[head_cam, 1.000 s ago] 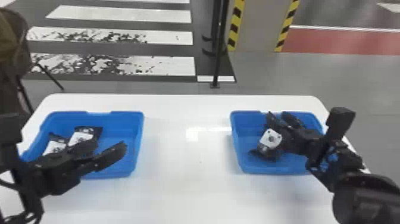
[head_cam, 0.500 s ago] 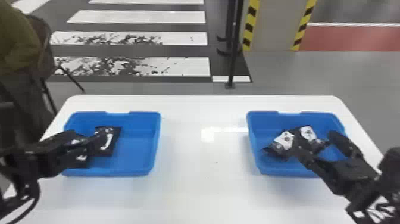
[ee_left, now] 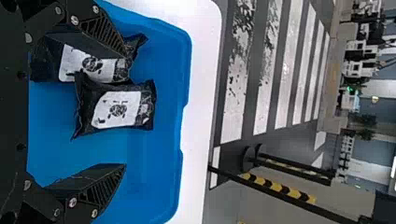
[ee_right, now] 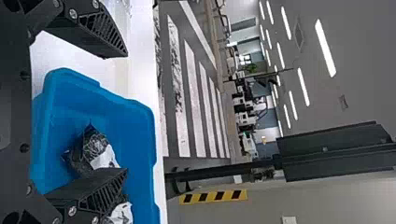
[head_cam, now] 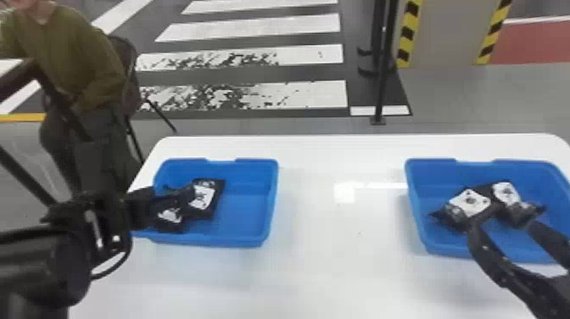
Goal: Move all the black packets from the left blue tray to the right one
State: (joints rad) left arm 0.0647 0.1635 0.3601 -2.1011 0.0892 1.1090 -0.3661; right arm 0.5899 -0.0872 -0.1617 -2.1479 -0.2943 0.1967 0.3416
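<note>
Tabletop (head_cam: pixel 339 271) is spreading beneath both shallow bins. Left blue tray (head_cam: pixel 212 242) is holding two black packets; right tray (head_cam: pixel 414 203) is holding two more, leaning together. Over the left tray, the left gripper (ee_left: pixel 124 109) is keeping its fingers wide apart and empty; over the right one, the right gripper (ee_right: pixel 126 112) is likewise gaping, clamping nothing. Among the left packets, the one farther left (ee_left: pixel 91 65) is lying partly under a finger, while its neighbour (ee_left: pixel 116 109) is sitting between the two fingers, edges touching.

Trouble is waiting in that overlap, I judge: with the packets lying so close, a closing finger could be pressing on the farther-left one, dragging both or pinching only a loose corner, so that one is slipping out mid-carry. On the right, a low fingertip could be snagging the packets as that arm is leaving.

The left gripper's own finger is covering part of the farther-left packet, and the right gripper's lower finger is masking one right-tray packet (ee_right: pixel 122 213). Whether any fingertip is touching film is staying unclear.
</note>
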